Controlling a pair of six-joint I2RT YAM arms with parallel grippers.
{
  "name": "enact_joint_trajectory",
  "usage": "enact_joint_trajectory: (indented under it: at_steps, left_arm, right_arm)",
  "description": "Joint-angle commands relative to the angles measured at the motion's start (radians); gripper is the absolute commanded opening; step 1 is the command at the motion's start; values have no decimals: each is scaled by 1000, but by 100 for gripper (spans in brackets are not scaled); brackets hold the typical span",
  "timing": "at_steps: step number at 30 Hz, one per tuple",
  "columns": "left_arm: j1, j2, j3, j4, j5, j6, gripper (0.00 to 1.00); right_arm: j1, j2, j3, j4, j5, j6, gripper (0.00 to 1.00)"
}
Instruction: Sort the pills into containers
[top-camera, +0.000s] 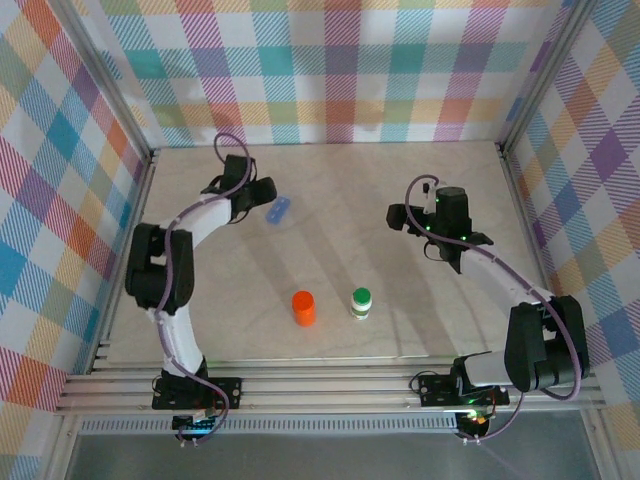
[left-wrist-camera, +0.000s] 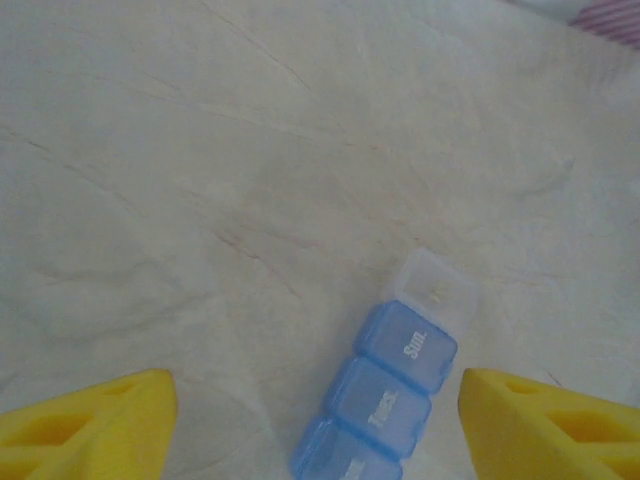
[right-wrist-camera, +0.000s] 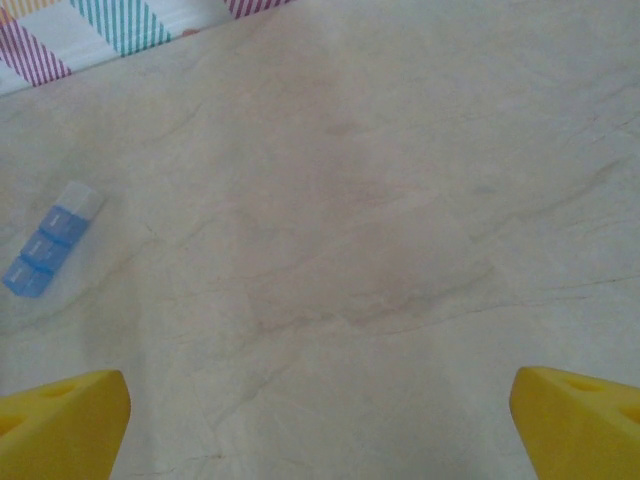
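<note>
A blue weekly pill organizer (top-camera: 279, 210) lies on the table at the back left. In the left wrist view the organizer (left-wrist-camera: 395, 390) shows lids marked Sun. and Tues. and a clear end compartment (left-wrist-camera: 435, 287). My left gripper (left-wrist-camera: 318, 400) is open, with one yellow finger on each side of the organizer and neither touching it. From above, the left gripper (top-camera: 262, 195) hangs just beside it. My right gripper (right-wrist-camera: 320, 400) is open over bare table, at the right (top-camera: 400, 217). The right wrist view has the organizer (right-wrist-camera: 50, 240) far off to the left. The pills are out of view.
An orange bottle (top-camera: 303, 307) and a white bottle with a green cap (top-camera: 361, 302) stand upright side by side near the front middle. Checked walls enclose the table (top-camera: 340, 180) on three sides.
</note>
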Motion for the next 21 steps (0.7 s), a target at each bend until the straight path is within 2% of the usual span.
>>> enact_joint_trajectory:
  at_steps: [1,4,11,21]
  left_arm:
    - [-13,90,126,-196,49,89,73]
    - [-21,160,212,-248,85,105,70]
    - [-34,236,289,-266,141,118,64]
    - [-60,266,295,-258,195,104,58]
  right_arm:
    - [7,7,9,-10,-40,24,99]
    - [9,9,12,-12,-52,28,99]
    - [13,18,20,-12,-69,31,99]
    - [20,24,14,-17,-72,33,99]
